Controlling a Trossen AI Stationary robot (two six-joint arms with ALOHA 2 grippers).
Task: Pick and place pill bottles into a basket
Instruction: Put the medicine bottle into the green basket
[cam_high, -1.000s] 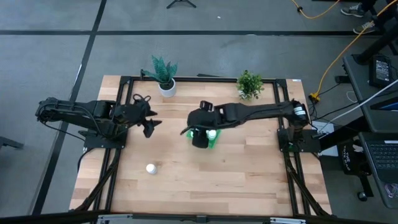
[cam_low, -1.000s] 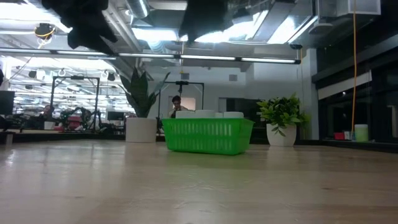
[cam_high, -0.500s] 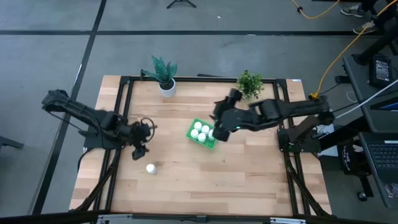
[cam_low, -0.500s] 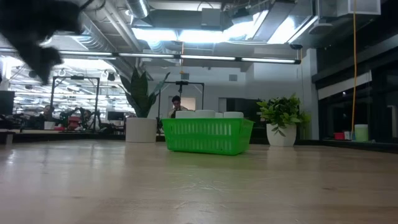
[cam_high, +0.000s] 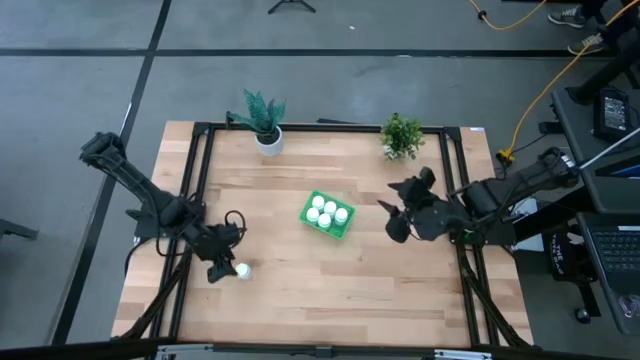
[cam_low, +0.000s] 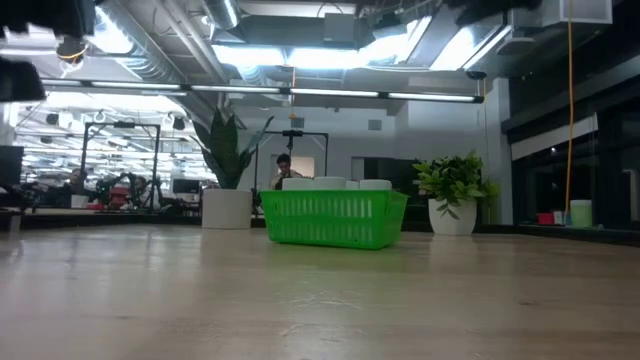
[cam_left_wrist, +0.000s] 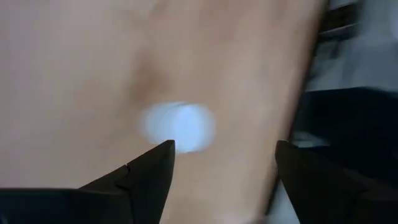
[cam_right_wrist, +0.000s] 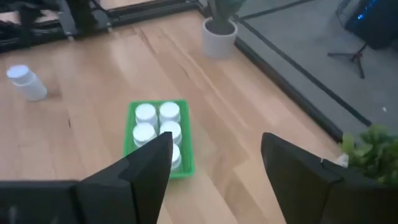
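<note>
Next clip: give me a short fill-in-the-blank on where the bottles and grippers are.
1. The green basket holds ___ pill bottles.
2. One pill bottle stands on the table beside the ___ gripper.
3. The right gripper, on the basket's right, holds ___.
4. Both grippers' fingers are ___.

Missing: five; left; nothing; open

Table (cam_high: 330, 270): pale wood planks, smooth, w/ a low satin sheen in the low view. Frame (cam_high: 196, 150) round the table: black metal, matt. Basket (cam_low: 333, 220) was bright green plastic w/ fine slotted walls, slightly glossy. Bottles (cam_high: 326, 213) in the basket: white plastic, smooth caps; the lone bottle (cam_high: 242, 270) near the table's left edge looked the same. Both arms were dark & matt; right fingers (cam_right_wrist: 140, 171) were black, smooth, prob. plastic. Pot (cam_high: 268, 143) at the table's far edge: white, smooth, matt. Floor (cam_high: 350, 80) beyond the table was grey & matt, carpet-like.
</note>
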